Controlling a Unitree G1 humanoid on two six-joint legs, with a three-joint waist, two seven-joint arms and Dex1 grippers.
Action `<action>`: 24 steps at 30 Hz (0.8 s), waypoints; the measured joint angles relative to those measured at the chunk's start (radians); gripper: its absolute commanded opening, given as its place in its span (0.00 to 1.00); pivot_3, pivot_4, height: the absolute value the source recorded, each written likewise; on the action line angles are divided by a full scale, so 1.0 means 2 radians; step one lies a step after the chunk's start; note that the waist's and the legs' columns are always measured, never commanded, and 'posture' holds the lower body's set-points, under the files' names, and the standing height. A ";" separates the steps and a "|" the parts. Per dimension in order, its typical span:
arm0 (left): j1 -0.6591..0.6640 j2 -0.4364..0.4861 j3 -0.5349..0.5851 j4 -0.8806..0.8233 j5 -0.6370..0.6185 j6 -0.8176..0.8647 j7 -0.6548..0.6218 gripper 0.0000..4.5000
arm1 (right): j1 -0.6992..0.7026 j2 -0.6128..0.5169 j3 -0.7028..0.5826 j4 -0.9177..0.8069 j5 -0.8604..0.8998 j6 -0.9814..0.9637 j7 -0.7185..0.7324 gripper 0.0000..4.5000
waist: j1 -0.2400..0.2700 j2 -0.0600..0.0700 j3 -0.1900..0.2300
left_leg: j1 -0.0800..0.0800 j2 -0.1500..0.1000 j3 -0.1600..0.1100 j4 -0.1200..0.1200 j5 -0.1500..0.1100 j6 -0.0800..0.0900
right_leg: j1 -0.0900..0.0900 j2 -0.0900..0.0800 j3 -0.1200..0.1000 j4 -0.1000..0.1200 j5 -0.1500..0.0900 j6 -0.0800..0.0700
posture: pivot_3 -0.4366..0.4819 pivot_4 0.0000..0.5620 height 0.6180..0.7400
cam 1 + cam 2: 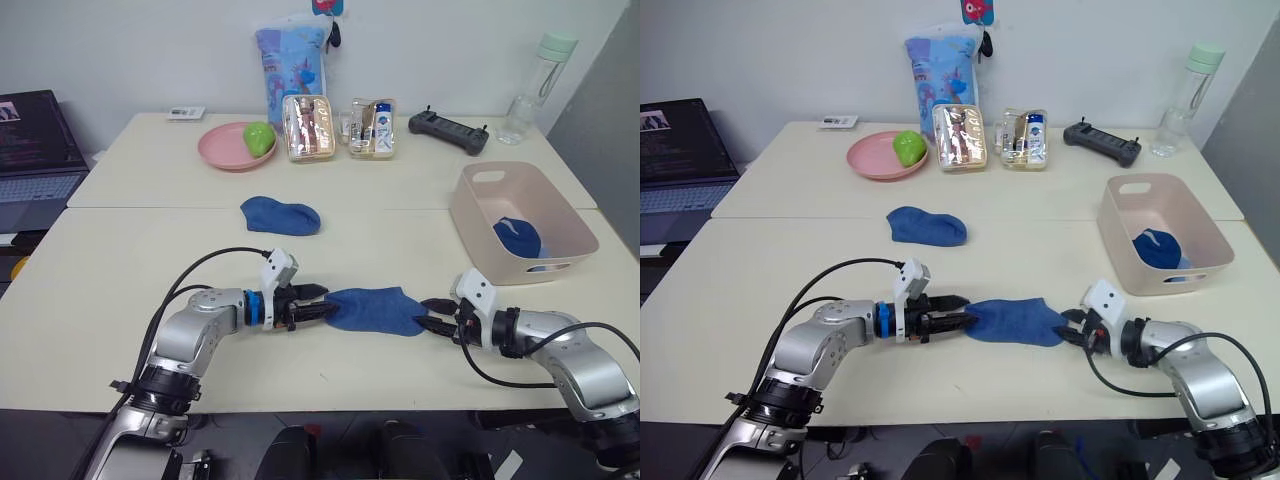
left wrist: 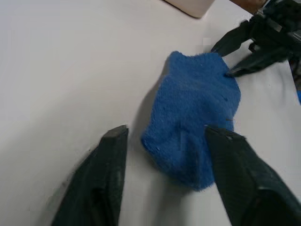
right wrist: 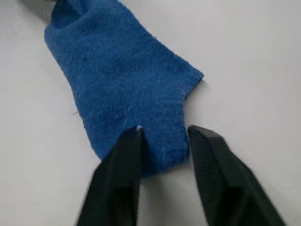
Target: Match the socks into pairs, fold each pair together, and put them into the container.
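Observation:
A blue sock (image 1: 375, 310) lies flat near the table's front edge, between my two grippers. My left gripper (image 1: 318, 303) is open at its left end, and its fingers (image 2: 115, 141) straddle that end in the left wrist view. My right gripper (image 1: 435, 315) is open at the sock's right end, its fingertips (image 3: 134, 134) resting at the cuff edge. A second blue sock (image 1: 281, 215) lies alone at the table's middle. The pale pink-beige container (image 1: 560, 215) stands at the right, with a folded blue sock bundle (image 1: 518, 238) inside.
Along the back stand a pink plate (image 1: 222, 150) holding a green object, a patterned light-blue bag (image 1: 290, 55), two clear pouches (image 1: 308, 128), a black controller (image 1: 448, 131) and a bottle (image 1: 536, 88). A laptop (image 1: 35, 160) sits off the left side.

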 measured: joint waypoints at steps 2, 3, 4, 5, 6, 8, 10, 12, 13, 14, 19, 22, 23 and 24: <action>0.002 0.003 0.000 0.000 0.000 0.002 -0.002 0.24 | 0.000 0.002 -0.001 0.000 0.007 0.002 0.000 0.00 | 0.000 0.000 0.000 | 0.000 0.000 0.000 0.000 0.000 0.000 | 0.000 0.000 0.000 0.000 0.000 0.000 | 0.48 0.27 1.00; 0.002 0.005 0.000 0.000 0.000 0.002 -0.004 0.17 | 0.000 0.003 -0.001 0.000 0.009 0.002 0.000 0.00 | 0.000 0.000 0.000 | 0.000 0.000 0.000 0.000 0.000 0.000 | 0.000 0.000 0.000 0.000 0.000 0.000 | 0.48 0.27 1.00; 0.002 0.006 0.000 0.000 0.000 0.002 -0.006 0.10 | 0.000 0.003 -0.001 0.000 0.009 0.004 0.000 0.00 | 0.000 0.000 0.000 | 0.000 0.000 0.000 0.000 0.000 0.000 | 0.000 0.000 0.000 0.000 0.000 0.000 | 0.48 0.27 1.00; 0.002 0.006 0.000 0.001 0.000 0.001 -0.007 0.03 | 0.000 0.003 -0.001 0.000 0.009 0.005 0.000 0.00 | 0.001 0.000 0.000 | 0.000 0.000 0.000 0.000 0.000 0.000 | 0.000 0.000 0.000 0.000 0.000 0.000 | 0.48 0.27 1.00; 0.002 0.006 0.000 0.002 0.000 0.001 -0.007 0.01 | 0.000 0.003 -0.001 0.000 0.009 0.005 0.001 0.00 | 0.001 0.000 0.000 | 0.000 0.000 0.000 0.000 0.000 0.000 | 0.000 0.000 0.000 0.000 0.000 0.000 | 0.48 0.27 1.00; 0.001 0.005 0.000 0.007 0.000 0.000 -0.006 0.01 | 0.000 0.003 -0.001 0.000 0.011 0.007 0.002 0.00 | 0.001 0.000 0.000 | 0.000 0.000 0.000 0.000 0.000 0.000 | 0.000 0.000 0.000 0.000 0.000 0.000 | 0.48 0.27 1.00; 0.001 0.004 0.001 0.012 0.000 0.003 -0.004 0.01 | 0.000 0.003 -0.004 0.000 0.020 0.012 0.003 0.00 | 0.001 0.000 0.000 | 0.000 0.000 0.000 0.000 0.000 0.000 | 0.000 0.000 0.000 0.000 0.000 0.000 | 0.48 0.27 1.00; 0.002 0.006 0.003 0.010 -0.006 0.014 -0.006 0.01 | 0.000 0.003 -0.007 -0.003 0.029 0.023 0.003 0.00 | 0.001 0.000 0.000 | 0.000 0.000 0.000 0.000 0.000 0.000 | 0.000 0.000 0.000 0.000 0.000 0.000 | 0.48 0.27 1.00; 0.005 0.009 0.007 0.005 -0.012 0.023 -0.007 0.01 | 0.000 0.003 -0.007 -0.008 0.033 0.031 0.003 0.00 | 0.000 0.000 0.000 | 0.000 0.000 0.000 0.000 0.000 0.000 | 0.000 0.000 0.000 0.000 0.000 0.000 | 0.48 0.27 1.00; 0.010 0.015 0.012 -0.004 -0.022 0.034 -0.008 0.01 | -0.001 0.002 -0.009 -0.016 0.041 0.042 0.003 0.00 | -0.001 0.000 0.000 | 0.000 0.000 0.000 0.000 0.000 0.000 | 0.000 0.000 0.000 0.000 0.000 0.000 | 0.48 0.27 1.00; 0.038 0.048 0.062 -0.052 -0.077 0.106 -0.007 0.01 | -0.001 0.003 -0.028 -0.070 0.111 0.111 0.002 0.00 | -0.001 0.000 0.000 | 0.000 0.000 0.000 0.000 0.000 0.000 | 0.000 0.000 0.000 0.000 0.000 0.000 | 0.48 0.27 1.00; 0.058 0.062 0.074 -0.078 -0.100 0.134 -0.007 0.01 | 0.000 0.003 -0.029 -0.084 0.130 0.136 -0.002 0.00 | -0.001 0.000 0.000 | 0.000 0.000 0.000 0.000 0.000 0.000 | 0.000 0.000 0.000 0.000 0.000 0.000 | 0.48 0.27 1.00; 0.064 0.063 0.073 -0.082 -0.101 0.138 -0.006 0.01 | 0.000 0.003 -0.029 -0.084 0.129 0.139 -0.005 0.00 | 0.000 0.000 0.000 | 0.000 0.000 0.000 0.000 0.000 0.000 | 0.000 0.000 0.000 0.000 0.000 0.000 | 0.48 0.27 1.00; 0.068 0.063 0.072 -0.082 -0.101 0.138 -0.004 0.01 | 0.000 0.002 -0.028 -0.084 0.127 0.139 -0.009 0.00 | 0.000 0.000 0.000 | 0.000 0.000 0.000 0.000 0.000 0.000 | 0.000 0.000 0.000 0.000 0.000 0.000 | 0.48 0.27 1.00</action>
